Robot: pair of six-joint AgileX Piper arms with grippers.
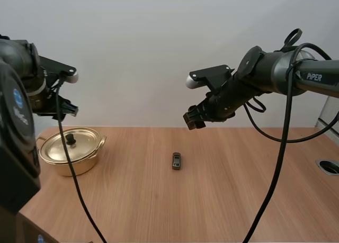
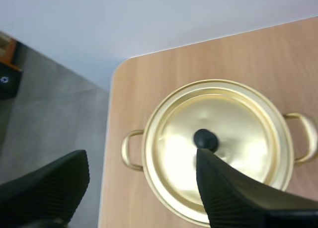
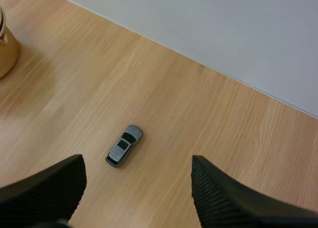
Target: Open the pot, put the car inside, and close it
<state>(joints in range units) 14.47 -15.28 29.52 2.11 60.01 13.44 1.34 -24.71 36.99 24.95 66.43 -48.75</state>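
Holds left gripper (image 2: pixel 140 158) above the gold pot (image 1: pixel 71 150) at the table's (image 1: pixel 222 200) left end, fingers spread wide, gripping nothing. Shows lid (image 2: pixel 233 118) with black knob (image 2: pixel 205 138) seated on the pot. Poises right gripper (image 3: pixel 136 162) over mid-table, fingers likewise wide apart. Finds small grey car (image 3: pixel 124 146) on bare wood beneath it, well apart from the pot.
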